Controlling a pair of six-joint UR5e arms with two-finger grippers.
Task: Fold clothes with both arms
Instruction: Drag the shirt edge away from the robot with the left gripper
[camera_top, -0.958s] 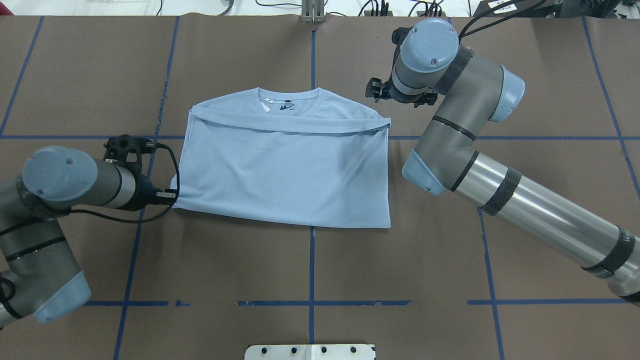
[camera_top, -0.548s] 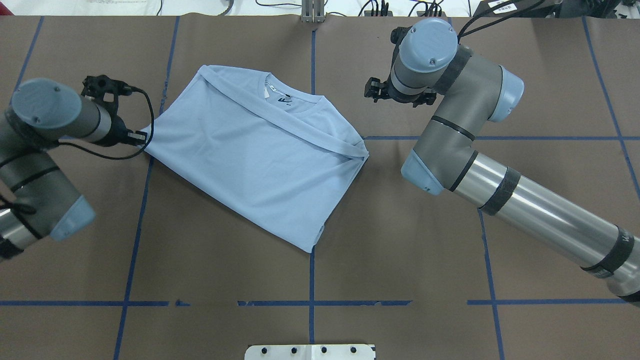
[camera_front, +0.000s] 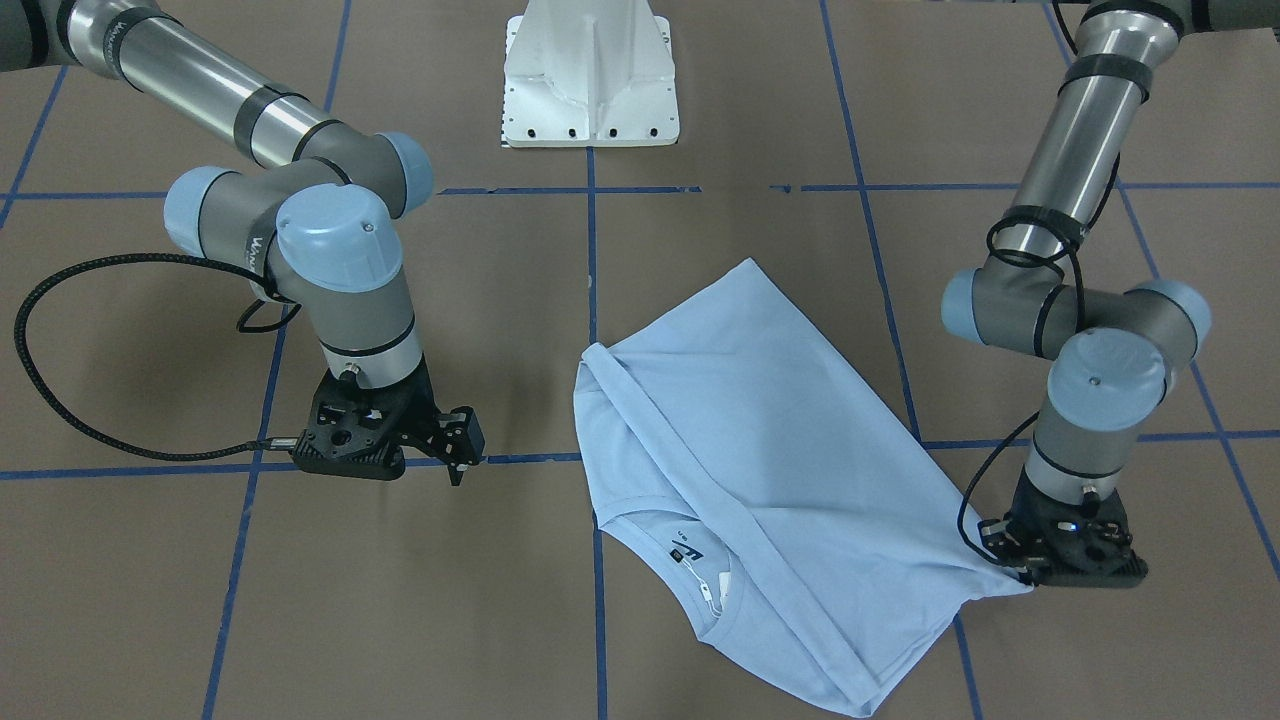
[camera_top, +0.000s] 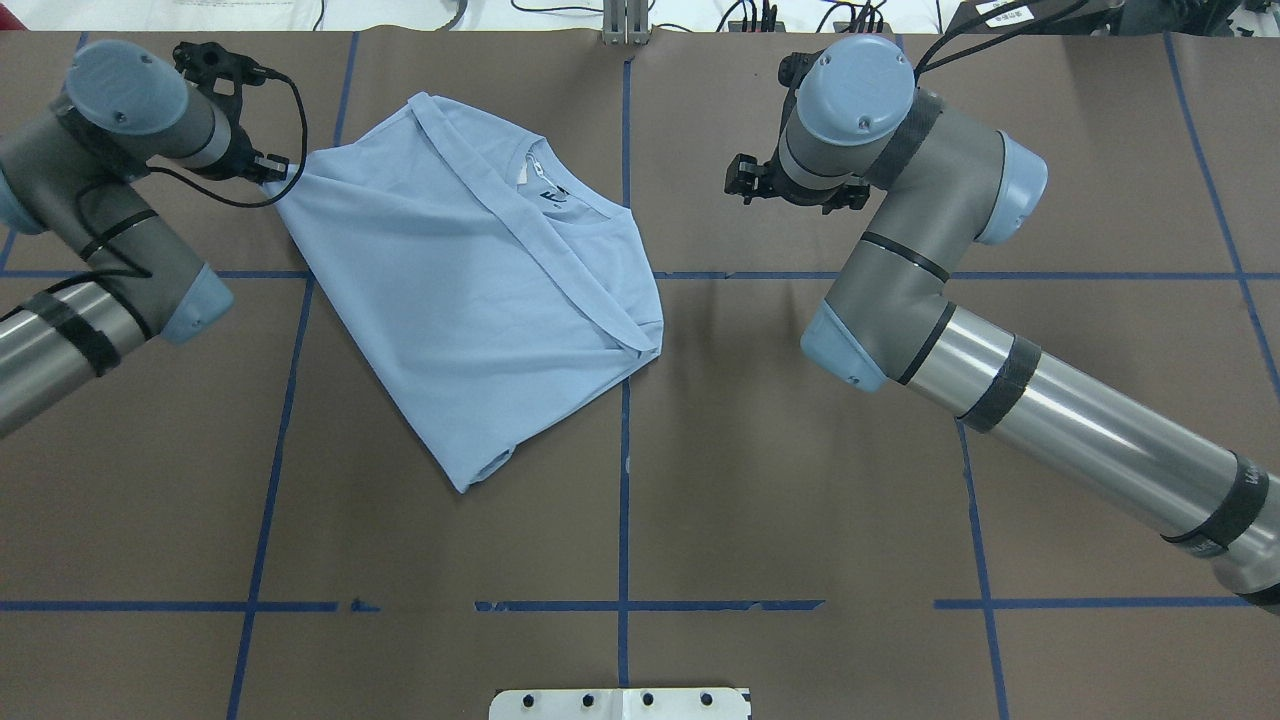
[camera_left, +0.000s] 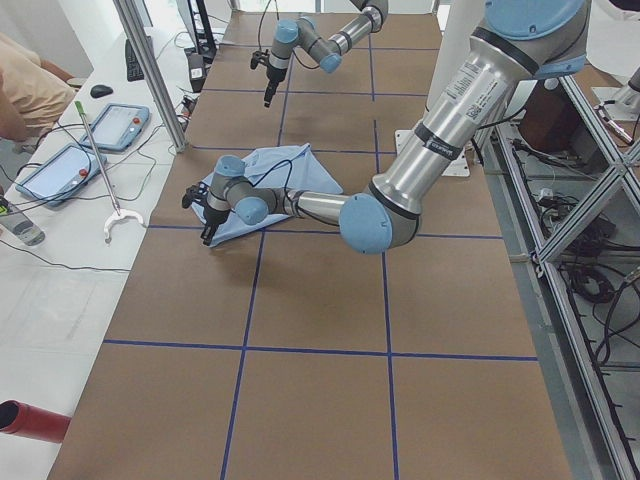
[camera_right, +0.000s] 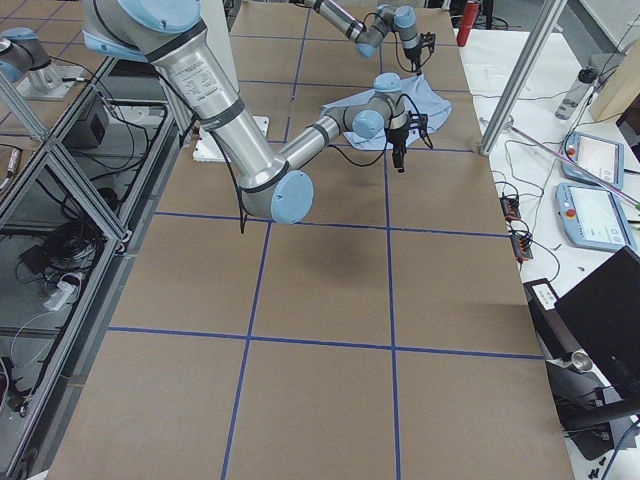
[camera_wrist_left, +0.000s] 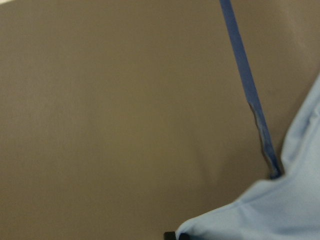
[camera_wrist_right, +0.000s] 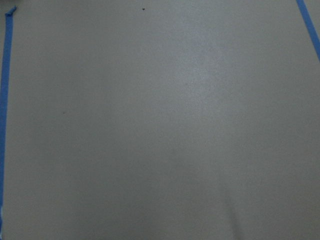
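The clothes, one light blue T-shirt (camera_top: 470, 290), lie folded and skewed on the brown table, collar and dark logo (camera_top: 555, 197) toward the far side. My left gripper (camera_top: 275, 178) is at the shirt's far-left corner, shut on a pinch of the fabric. The front-facing view shows that corner of the shirt (camera_front: 760, 460) drawn taut into the left gripper (camera_front: 1015, 578). In the left wrist view, blue cloth (camera_wrist_left: 280, 210) fills the lower right. My right gripper (camera_top: 745, 185) hovers to the right of the shirt, open and holding nothing. From the front, the right gripper (camera_front: 460, 450) points down at bare table.
Blue tape lines (camera_top: 623, 420) grid the brown table cover. The white pedestal base (camera_front: 590, 80) stands at the near middle edge. On a side bench in the exterior left view are tablets (camera_left: 110, 125), and a person's arm (camera_left: 25, 90) shows beside them.
My left gripper has dragged the shirt's corner toward the table's far-left side. The shirt has swung around and slid left with it. The right arm has barely moved.
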